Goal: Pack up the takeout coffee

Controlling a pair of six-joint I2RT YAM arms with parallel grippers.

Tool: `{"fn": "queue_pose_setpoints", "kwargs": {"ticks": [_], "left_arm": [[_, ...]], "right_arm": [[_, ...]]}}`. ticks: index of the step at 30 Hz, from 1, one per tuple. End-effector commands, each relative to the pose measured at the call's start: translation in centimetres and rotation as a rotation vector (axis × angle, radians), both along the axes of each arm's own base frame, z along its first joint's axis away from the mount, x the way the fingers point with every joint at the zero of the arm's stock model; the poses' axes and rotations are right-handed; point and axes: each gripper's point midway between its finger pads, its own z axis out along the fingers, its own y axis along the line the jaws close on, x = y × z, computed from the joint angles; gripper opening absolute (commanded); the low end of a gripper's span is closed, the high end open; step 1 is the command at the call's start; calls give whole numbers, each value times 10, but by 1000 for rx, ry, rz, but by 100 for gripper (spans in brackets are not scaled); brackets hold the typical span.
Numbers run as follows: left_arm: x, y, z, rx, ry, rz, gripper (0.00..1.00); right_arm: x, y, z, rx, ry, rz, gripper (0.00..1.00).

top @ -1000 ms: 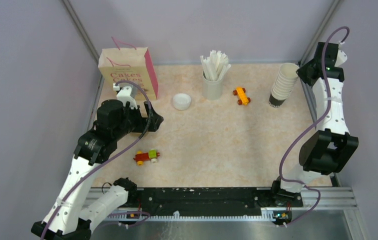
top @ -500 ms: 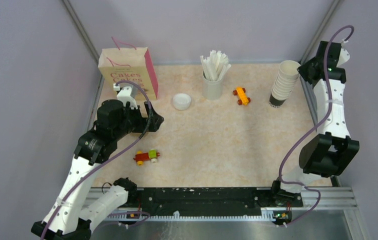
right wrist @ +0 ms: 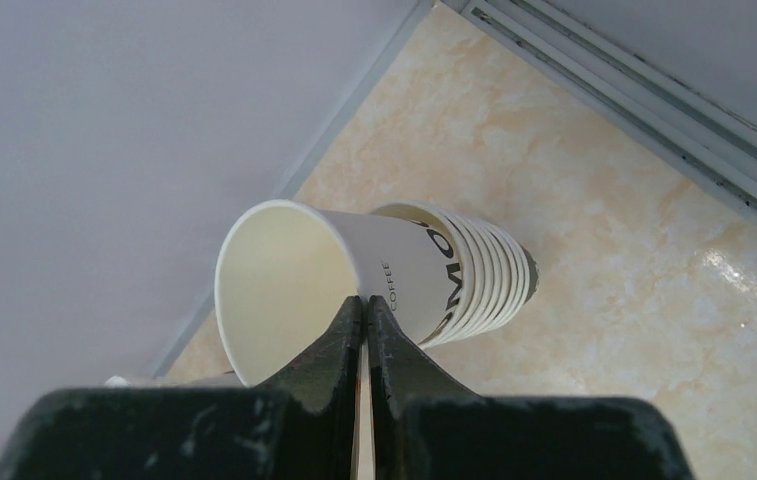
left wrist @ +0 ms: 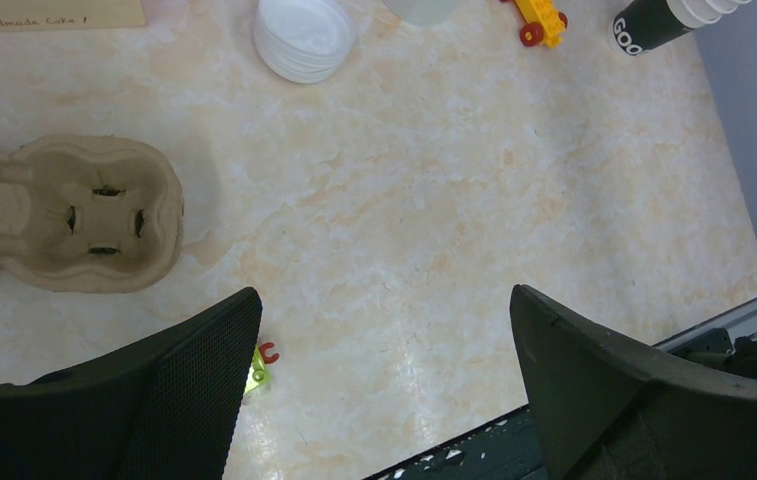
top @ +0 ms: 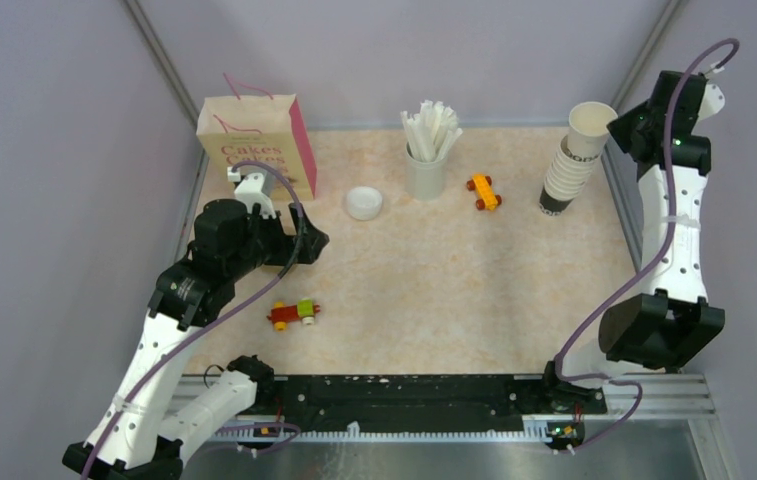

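Top external view: both arms are bolted at the near edge, the left bent over the left side and the right reaching the far right corner.
Paper bag (top: 254, 140): upright in the far left corner, with a pink side.
Cup stack (top: 557, 188): far right, beside the wall.
Cardboard tray (left wrist: 54, 215): brown, below the left wrist.
Stick holder (top: 426, 172): far centre, holding white sticks.
Lid (top: 364, 203): flat, between bag and holder.
Orange toy car (top: 484, 191): right of the holder.
Red-green toy (top: 292, 314): near left.
Table (top: 434, 290): beige marbled top, with grey walls around it.
Left gripper (left wrist: 384, 300): jaws spread wide with nothing between them.
Right gripper (right wrist: 365, 300): fingers pinched on the rim of the takeout coffee cup (right wrist: 284, 290), which is tilted with its base nested in the stack.
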Motion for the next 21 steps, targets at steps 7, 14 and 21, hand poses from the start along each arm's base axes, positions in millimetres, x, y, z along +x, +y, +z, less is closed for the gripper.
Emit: {"fn": "queue_pose_setpoints", "kwargs": {"ticks": [7,14,21], "left_arm": [[1,-13,11,-51,-4,-48,99],[-2,-12,7,-55,19,-41,99],[-2,-17,6,-75,34,-53,99]], "right_arm": [[-44,34,83,46,-201,102,0],[-75,88,80,80,-178,294,0],[-118,193,39,152,-76,547,0]]}}
